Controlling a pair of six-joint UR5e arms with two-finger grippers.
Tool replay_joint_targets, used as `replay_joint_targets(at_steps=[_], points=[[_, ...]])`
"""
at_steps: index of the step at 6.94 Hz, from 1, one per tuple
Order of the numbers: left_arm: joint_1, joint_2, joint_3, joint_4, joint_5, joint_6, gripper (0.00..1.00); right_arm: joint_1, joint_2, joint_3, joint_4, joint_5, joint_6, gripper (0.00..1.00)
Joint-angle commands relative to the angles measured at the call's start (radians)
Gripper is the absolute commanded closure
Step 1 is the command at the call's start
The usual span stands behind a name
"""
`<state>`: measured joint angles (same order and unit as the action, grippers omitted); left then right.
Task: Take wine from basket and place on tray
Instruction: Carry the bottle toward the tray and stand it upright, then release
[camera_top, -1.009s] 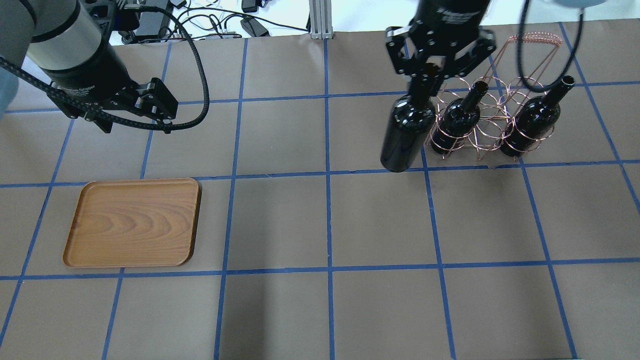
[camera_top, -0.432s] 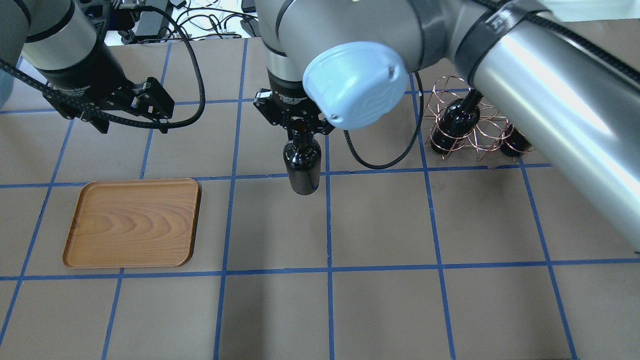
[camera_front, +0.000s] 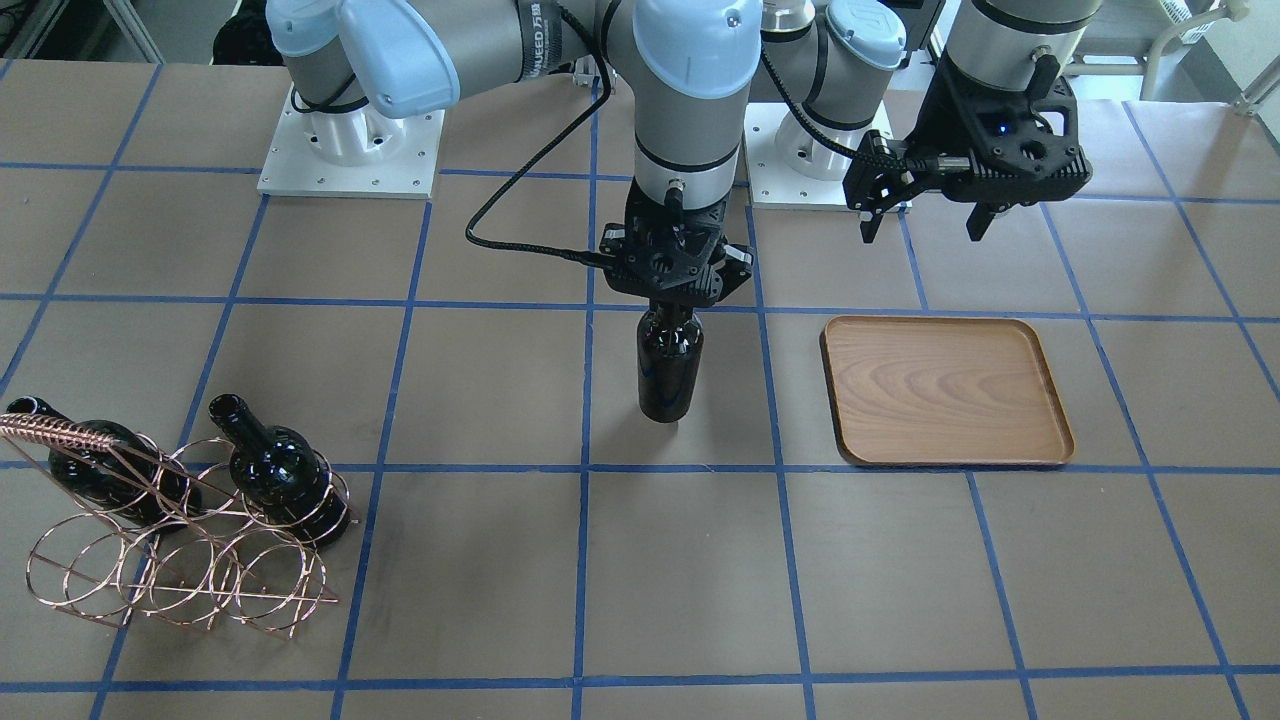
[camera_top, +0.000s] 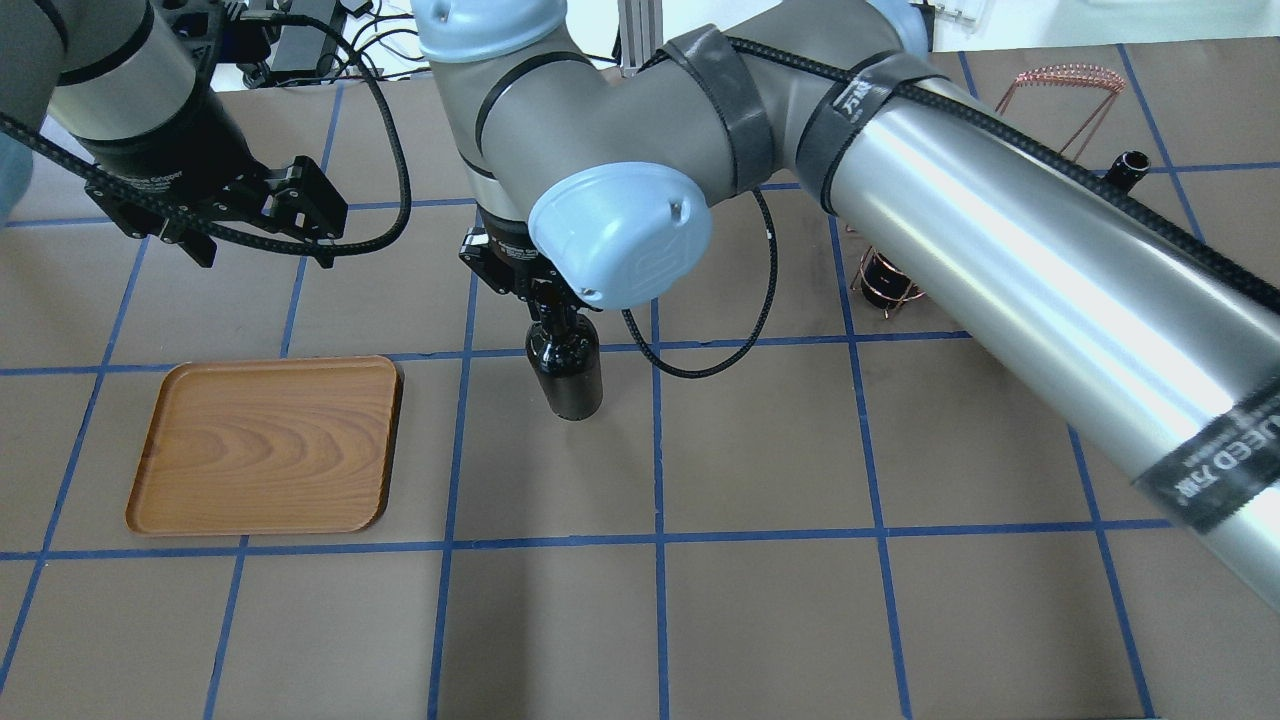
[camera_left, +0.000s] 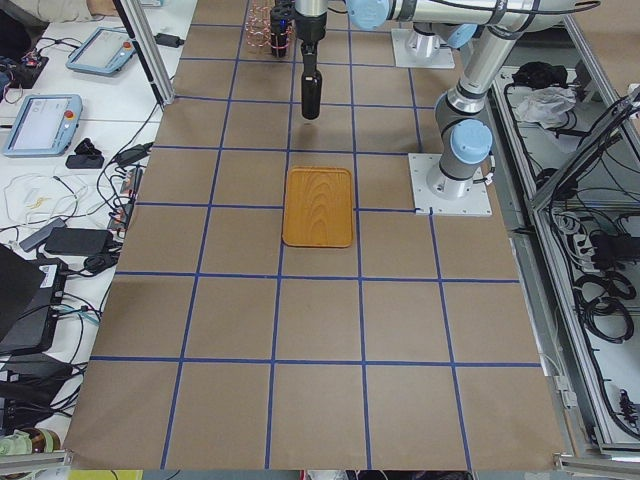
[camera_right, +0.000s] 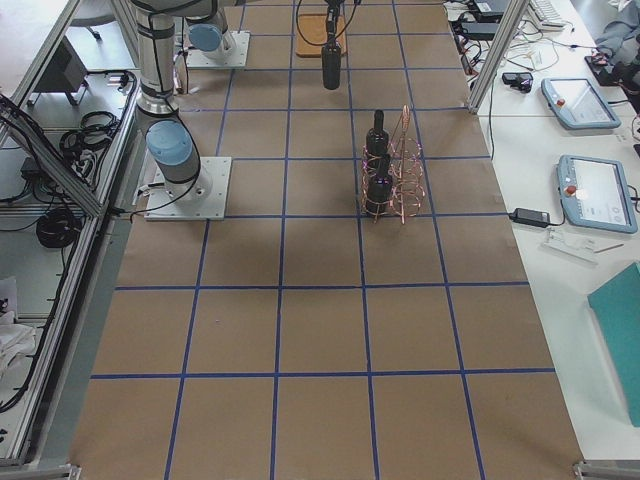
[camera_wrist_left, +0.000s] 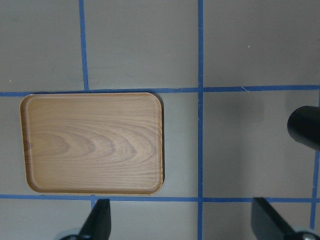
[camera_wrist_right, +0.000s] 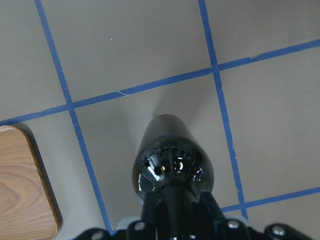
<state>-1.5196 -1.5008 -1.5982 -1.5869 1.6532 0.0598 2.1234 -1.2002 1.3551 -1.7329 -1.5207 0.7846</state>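
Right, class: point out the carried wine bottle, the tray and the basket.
carried wine bottle (camera_front: 669, 375), front-facing view, glass body.
tray (camera_front: 945, 390), front-facing view, bare wooden floor.
basket (camera_front: 60, 430), front-facing view, twisted-wire handle.

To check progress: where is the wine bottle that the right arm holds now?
In the overhead view the wine bottle hangs upright from the right tool near the middle of the table, right of the tray and not yet over it.

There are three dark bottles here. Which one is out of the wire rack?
The bottle held by its neck in the right gripper, mid-table. The other two sit in the basket.
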Motion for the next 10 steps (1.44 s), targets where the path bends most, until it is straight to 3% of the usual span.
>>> replay_joint_targets(at_steps=[1, 2, 4, 5, 6, 7, 9, 10], points=[[0.003, 0.001, 0.000, 0.001, 0.002, 0.000, 0.00, 0.018, 0.027, -0.001, -0.028, 0.008, 0.012, 0.65], [0.003, 0.001, 0.000, -0.002, 0.002, 0.000, 0.00, 0.018, 0.027, -0.001, -0.033, 0.008, 0.013, 0.06], [-0.001, 0.001, 0.000, -0.004, 0.005, -0.002, 0.00, -0.006, 0.027, -0.010, -0.059, 0.085, -0.020, 0.00], [-0.001, 0.002, 0.000, 0.002, 0.007, 0.000, 0.00, -0.078, -0.010, -0.016, -0.047, 0.080, -0.179, 0.00], [0.002, -0.004, 0.003, 0.008, 0.001, -0.002, 0.00, -0.197, -0.080, -0.010, 0.037, 0.082, -0.356, 0.00], [0.001, -0.012, 0.001, 0.011, -0.006, 0.000, 0.00, -0.306, -0.135, -0.010, 0.124, 0.068, -0.578, 0.00], [-0.016, -0.022, 0.001, 0.042, -0.025, -0.031, 0.00, -0.501, -0.229, -0.001, 0.220, -0.068, -0.790, 0.00], [-0.036, -0.032, 0.000, 0.100, -0.109, -0.034, 0.00, -0.554, -0.245, 0.001, 0.210, -0.072, -0.857, 0.00]])
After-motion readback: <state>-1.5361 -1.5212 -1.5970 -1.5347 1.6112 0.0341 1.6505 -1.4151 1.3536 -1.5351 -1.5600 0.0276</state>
